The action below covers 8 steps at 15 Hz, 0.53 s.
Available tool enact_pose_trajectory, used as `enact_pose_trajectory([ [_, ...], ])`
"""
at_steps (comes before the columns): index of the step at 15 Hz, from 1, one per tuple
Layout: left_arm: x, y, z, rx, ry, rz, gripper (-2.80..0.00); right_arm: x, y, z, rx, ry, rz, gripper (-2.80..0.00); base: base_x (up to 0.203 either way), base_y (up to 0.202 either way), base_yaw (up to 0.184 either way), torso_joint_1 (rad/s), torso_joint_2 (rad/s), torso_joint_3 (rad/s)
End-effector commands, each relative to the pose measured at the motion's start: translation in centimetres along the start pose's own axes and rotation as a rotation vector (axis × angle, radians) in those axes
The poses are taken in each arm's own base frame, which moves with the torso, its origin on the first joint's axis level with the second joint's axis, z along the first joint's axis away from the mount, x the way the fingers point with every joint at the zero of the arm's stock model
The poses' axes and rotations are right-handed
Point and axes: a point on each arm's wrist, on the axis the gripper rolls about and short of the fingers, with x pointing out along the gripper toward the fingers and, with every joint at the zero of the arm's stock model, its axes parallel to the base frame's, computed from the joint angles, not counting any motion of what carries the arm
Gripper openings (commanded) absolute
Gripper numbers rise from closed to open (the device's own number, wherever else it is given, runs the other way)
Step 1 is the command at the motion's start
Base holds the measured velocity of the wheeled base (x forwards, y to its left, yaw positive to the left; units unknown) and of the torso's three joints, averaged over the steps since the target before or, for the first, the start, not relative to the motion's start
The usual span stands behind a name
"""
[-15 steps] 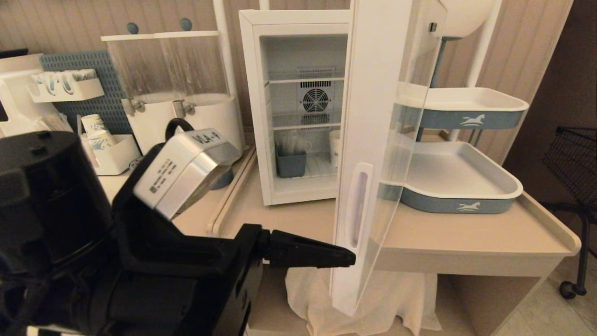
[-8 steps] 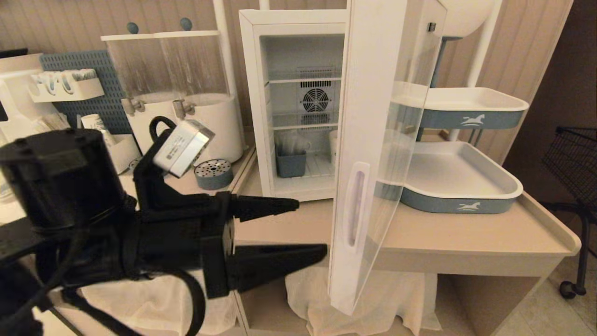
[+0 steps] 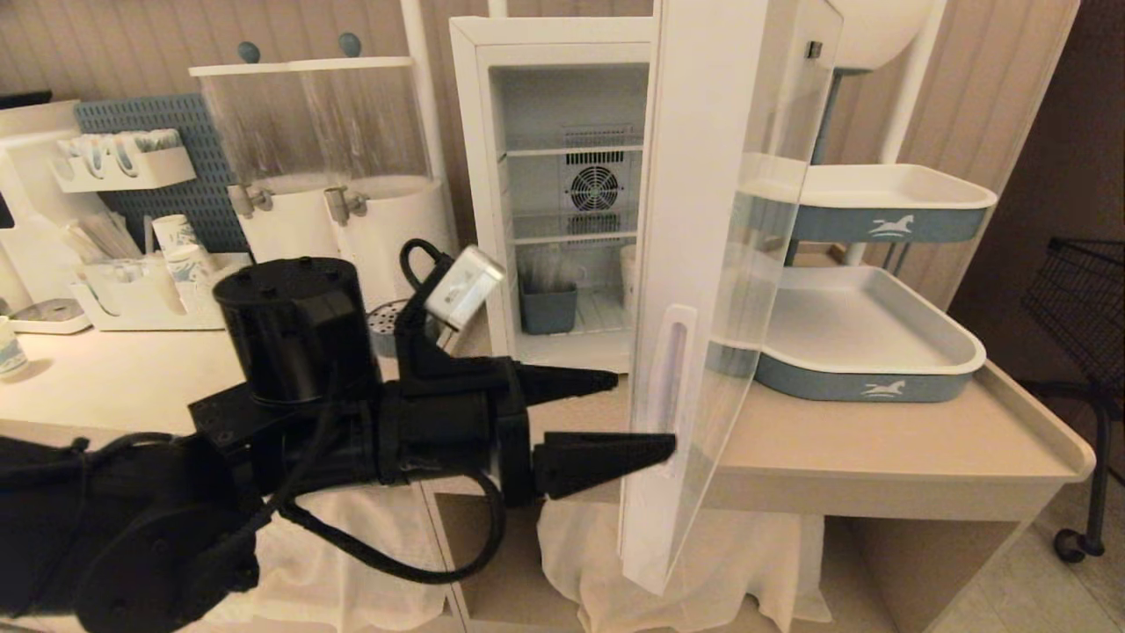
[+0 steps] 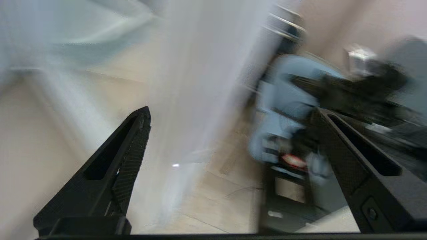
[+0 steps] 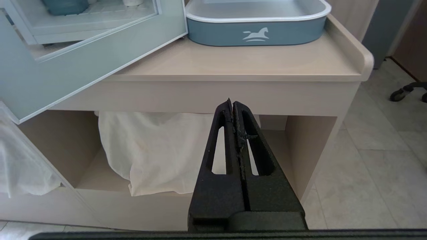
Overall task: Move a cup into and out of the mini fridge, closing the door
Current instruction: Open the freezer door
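Far left of the head view, the tray of small paper cups (image 3: pixel 171 242) sits against the pegboard, nothing doing there. Next along, the two clear-topped dispensers (image 3: pixel 325 158) stand at upper left. Now the action: the left gripper (image 3: pixel 628 422) reaches across the lower middle of the frame, fingers (image 3: pixel 598 459) spread wide with nothing between them, tips right at the near edge of the door (image 3: pixel 694 264). Whether the lower tip touches the frame or sits just beside it, I can't tell.

Middle of the frame, the mini fridge (image 3: pixel 475 176) stands wide open, clear shelves and the fan on show. On its bottom shelf there's a grey-blue bin (image 3: pixel 547 308), and to its right the cup (image 3: pixel 629 277), half hidden behind the door's edge. So the cup is inside, and the door swings out toward the camera, handle slot at centre.

To my eye, the gripper is lining up either to go in for the cup or to work the door. The risk: that open lower finger is close to the door edge, and a sweep sideways could knock the door further round or catch in the handle slot. Reaching in at this angle could also clip the bin.

Right of the frame, two stacked horse-logo trays (image 3: pixel 879 352) sit on the counter (image 3: pixel 879 440). The right gripper (image 5: pixel 233 103) hangs low in front of the counter, fingers pressed together, holding nothing.
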Motion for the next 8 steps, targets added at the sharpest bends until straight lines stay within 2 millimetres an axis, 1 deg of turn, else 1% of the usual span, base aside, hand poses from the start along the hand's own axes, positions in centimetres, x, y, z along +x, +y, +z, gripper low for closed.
enact_pose_trajectory([
  [1,1.5,-3.6,0.3,-0.001,0.002,-0.133,0.0,0.0,0.0,0.0,0.0,0.002,0.001,-2.8,0.0,0.0,0.0,0.0,0.0,0.0],
  [3,1.3,-7.2,1.1,0.016,-0.016,-0.239,0.0,0.0,0.0,0.0,0.0,0.002,0.001,-2.8,0.0,0.0,0.0,0.0,0.0,0.0],
  [5,0.8,-9.8,1.3,0.025,-0.015,-0.313,0.0,0.0,0.0,0.0,0.0,0.002,0.001,-2.8,0.0,0.0,0.0,0.0,0.0,0.0],
  [6,0.3,-10.1,0.9,0.022,-0.001,-0.314,0.0,0.0,0.0,0.0,0.0,0.002,0.001,-2.8,0.0,0.0,0.0,0.0,0.0,0.0],
  [8,-0.2,-9.0,0.7,0.011,0.003,-0.258,0.0,0.0,0.0,0.0,0.0,0.002,0.001,-2.8,0.0,0.0,0.0,0.0,0.0,0.0],
])
